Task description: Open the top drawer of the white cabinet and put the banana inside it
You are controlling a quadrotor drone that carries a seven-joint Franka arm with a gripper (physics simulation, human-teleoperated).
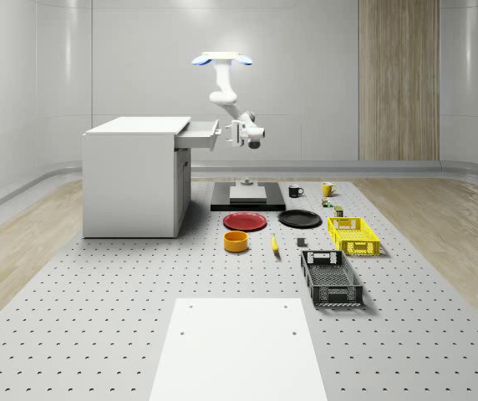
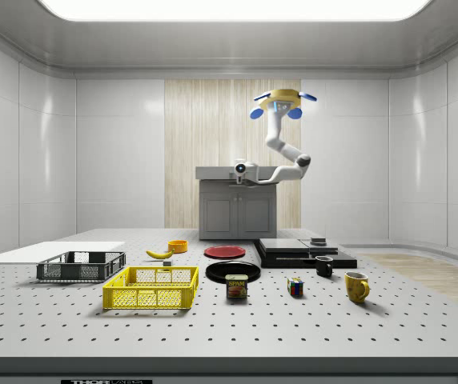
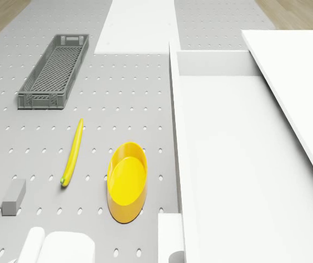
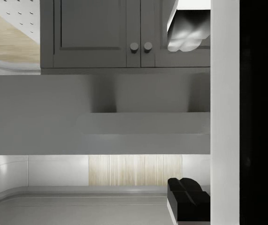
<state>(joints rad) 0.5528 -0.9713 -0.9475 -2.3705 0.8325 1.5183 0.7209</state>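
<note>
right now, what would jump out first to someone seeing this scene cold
The drone hovers high beside the white cabinet, its arm bent down so the gripper sits at the front of the pulled-out top drawer. Below, the banana lies on the perforated table next to a yellow bowl, not yet picked up.

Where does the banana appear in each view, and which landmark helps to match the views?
Whole-scene view: banana, beside the yellow bowl.
Side view: banana, next to the bowl.
Drone view: banana, just left of the bowl.
Wrist view: I cannot find it.
Shared landmark: the yellow bowl.
</note>
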